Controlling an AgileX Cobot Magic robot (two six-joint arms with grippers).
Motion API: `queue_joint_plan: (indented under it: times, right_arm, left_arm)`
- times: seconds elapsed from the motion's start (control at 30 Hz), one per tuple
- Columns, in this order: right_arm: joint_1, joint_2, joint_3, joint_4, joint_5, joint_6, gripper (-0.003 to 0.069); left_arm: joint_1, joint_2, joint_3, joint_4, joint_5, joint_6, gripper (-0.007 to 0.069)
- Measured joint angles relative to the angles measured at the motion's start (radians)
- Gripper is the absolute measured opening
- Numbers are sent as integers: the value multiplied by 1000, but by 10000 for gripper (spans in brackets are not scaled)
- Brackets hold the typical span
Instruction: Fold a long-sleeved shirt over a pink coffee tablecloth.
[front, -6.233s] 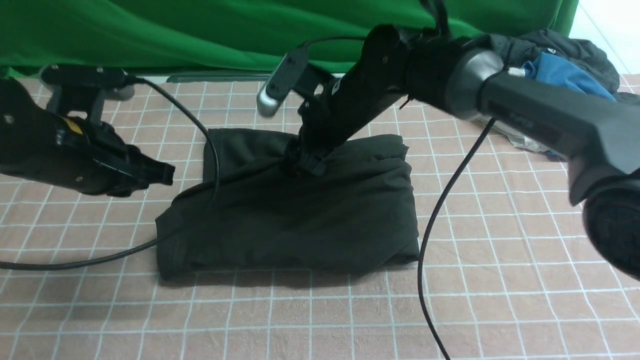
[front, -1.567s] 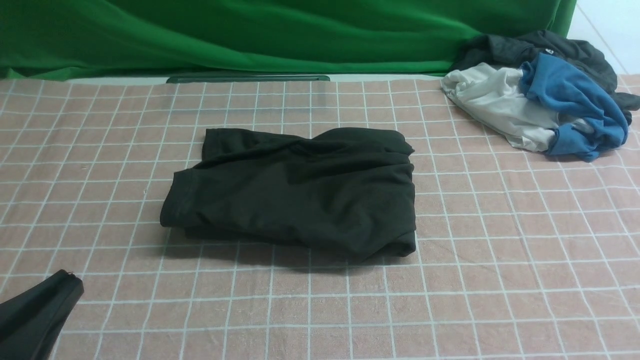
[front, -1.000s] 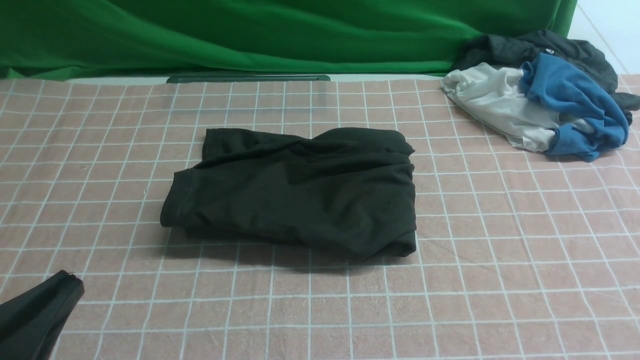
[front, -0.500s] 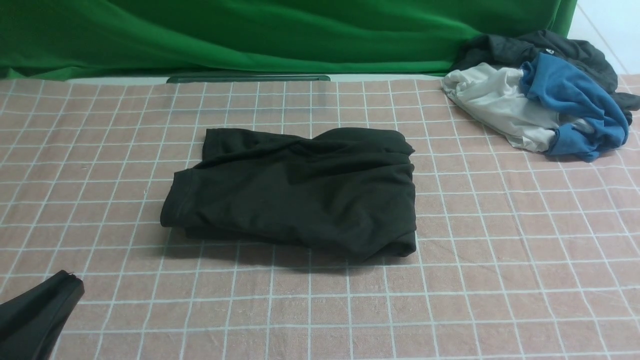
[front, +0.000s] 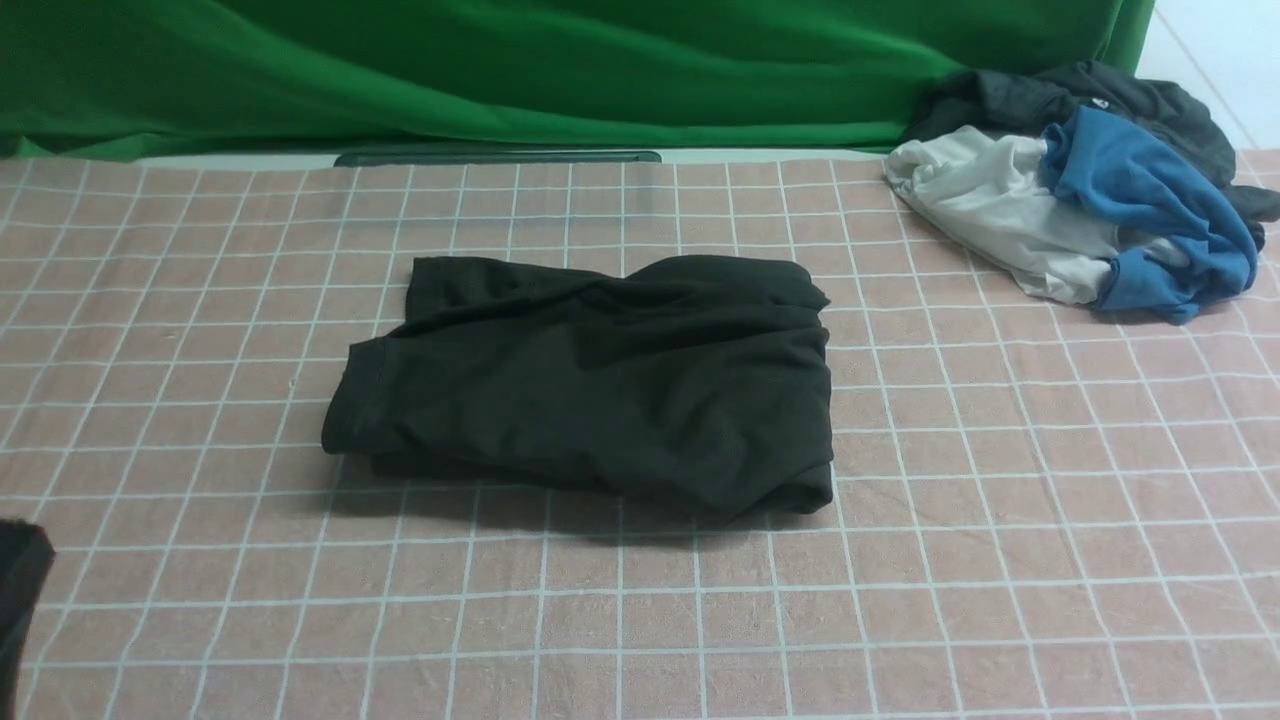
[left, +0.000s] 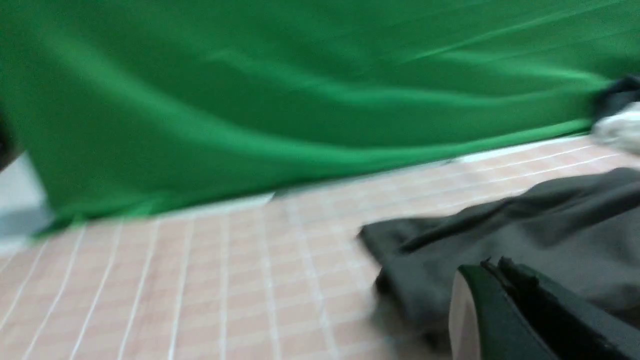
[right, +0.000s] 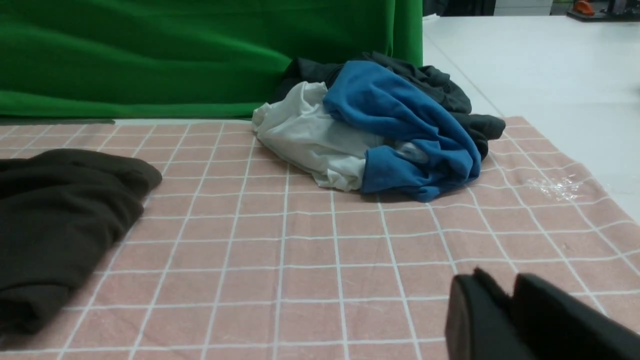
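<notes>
The black long-sleeved shirt (front: 590, 385) lies folded into a rough rectangle on the middle of the pink coffee tablecloth (front: 1000, 500), with nothing touching it. My left gripper (left: 495, 265) is shut and empty, well above the table, to the left of the shirt and nearer to me. Only a black corner of the left gripper (front: 20, 575) shows in the front view. My right gripper (right: 500, 282) hovers over bare tablecloth (right: 300, 250), well to the right of the shirt (right: 60, 220). Its fingertips stand a little apart with nothing between them. The right arm is out of the front view.
A pile of white, blue and dark grey garments (front: 1090, 200) sits at the far right corner of the cloth, also seen as a clothes pile (right: 380, 125) ahead of the right gripper. A green cloth (front: 500, 70) hangs along the back edge.
Both arms have pulled away from the shirt since the oldest frame. In the last half second the left gripper slid further toward the front view's left edge. The shirt lies unchanged.
</notes>
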Motion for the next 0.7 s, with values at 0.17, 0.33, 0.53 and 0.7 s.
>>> queue_joint_plan:
  times: [0.17,0.33,0.53,0.7]
  right_arm:
    - [0,0,0,0,0,0,118]
    - [0,-1,0,0,0,0,127]
    - [0,-1,0,0,0,0,136]
    - [0,-1,0,0,0,0,147]
  left_arm:
    - [38,0,127,-36,3,-5,18]
    - [38,0,144,-96,-27,-10,18]
    - [38,0,144,-101,-59,-10,18]
    - [38,0,144,-98,-61,-10,18]
